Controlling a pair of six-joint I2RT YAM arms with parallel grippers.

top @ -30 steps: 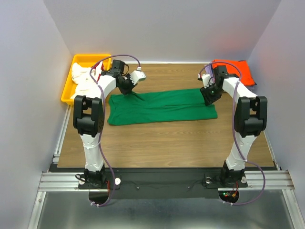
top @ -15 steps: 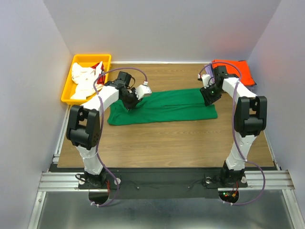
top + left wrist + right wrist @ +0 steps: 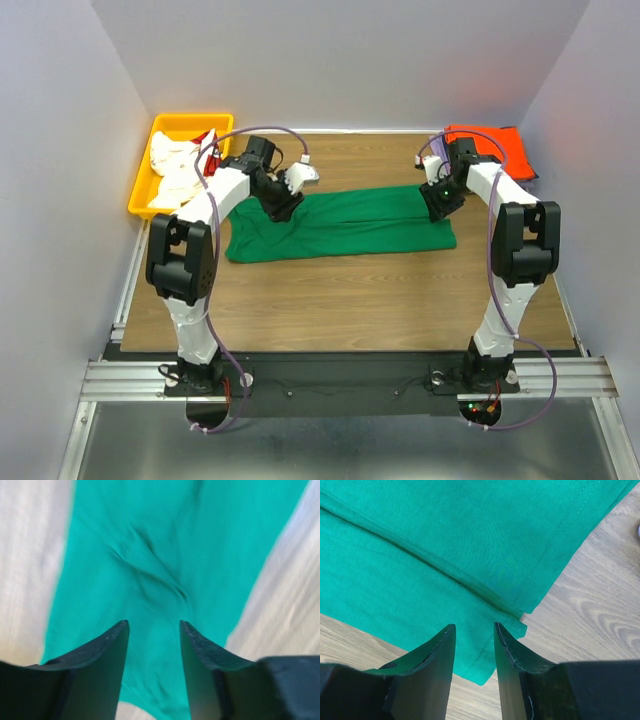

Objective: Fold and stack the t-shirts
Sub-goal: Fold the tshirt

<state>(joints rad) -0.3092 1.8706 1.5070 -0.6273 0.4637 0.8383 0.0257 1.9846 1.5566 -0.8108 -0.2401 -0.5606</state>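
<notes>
Lying flat on the desk (image 3: 350, 290), the green shirt (image 3: 340, 225) runs as a long strip left to right. The left end effector (image 3: 282, 207) hovers open and empty over its left end. The right end effector (image 3: 438, 205), jaws parted and empty, hovers over its right corner. The orange shirt (image 3: 495, 145) and bin (image 3: 140, 190) sit at the far corners.

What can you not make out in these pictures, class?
- Left wrist view: green t-shirt blurred by motion; stitching unreadable.
- Top view: orange t-shirt partly hidden behind right arm.
- Top view: white shirts in yellow bin bunched; number unclear.
</notes>
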